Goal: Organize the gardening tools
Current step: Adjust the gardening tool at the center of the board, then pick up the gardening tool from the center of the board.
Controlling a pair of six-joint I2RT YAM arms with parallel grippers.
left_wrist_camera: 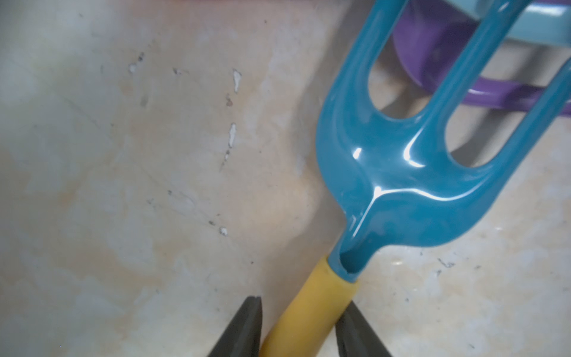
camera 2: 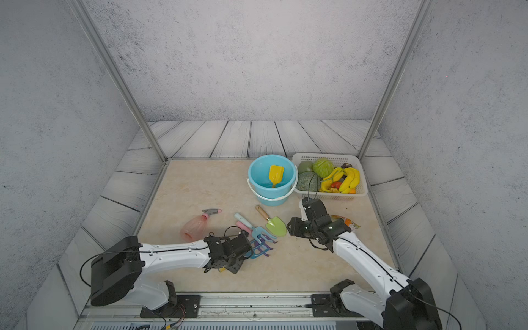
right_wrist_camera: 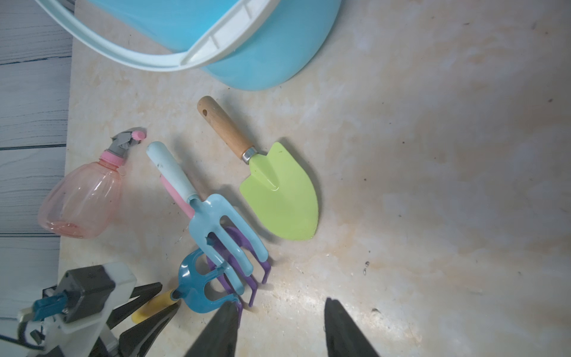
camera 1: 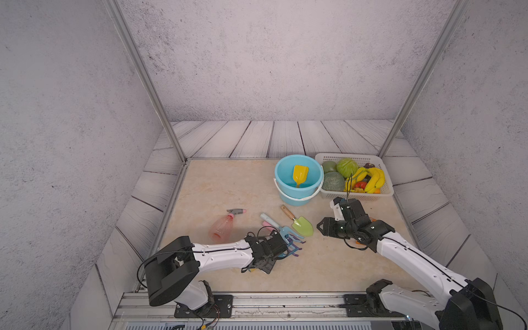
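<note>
**Left gripper at the teal rake's handle, scoop in the bucket**

Read the table (camera 1: 228, 185) as a clock from the top views, with 12 at the far wall.

Your teal rake (left_wrist_camera: 386, 185) lies just short of the centre, toward 6 o'clock. Its yellow handle runs back toward 7 and its prongs cross over the purple rake (right_wrist_camera: 234, 262). The left gripper (left_wrist_camera: 302, 301) is down on that handle with one finger on each side and very little room left. You cannot tell from these views whether they already pinch it.

The pale blue fork (camera 1: 287, 231) lies on top of the purple rake, and its handle points to 11 alongside the purple rake's pink handle. At 3 o'clock of the fork, near but not touching, is the green trowel (camera 1: 303, 226), with its blade toward 5 and its wooden handle toward 11. At 9 o'clock of the pile, the spray bottle (camera 1: 221, 228) lies on its side, nozzle toward 1.

The yellow scoop (camera 1: 300, 173) leans inside the bucket (camera 1: 284, 183) at 1 o'clock on the table. A basket (camera 1: 343, 156) of fruit (camera 1: 374, 178) sits just beside the bucket at its 3 o'clock.

Your right gripper (right_wrist_camera: 278, 301) is over bare table at 3 o'clock of the trowel. Its fingers are spread with nothing between them.
</note>
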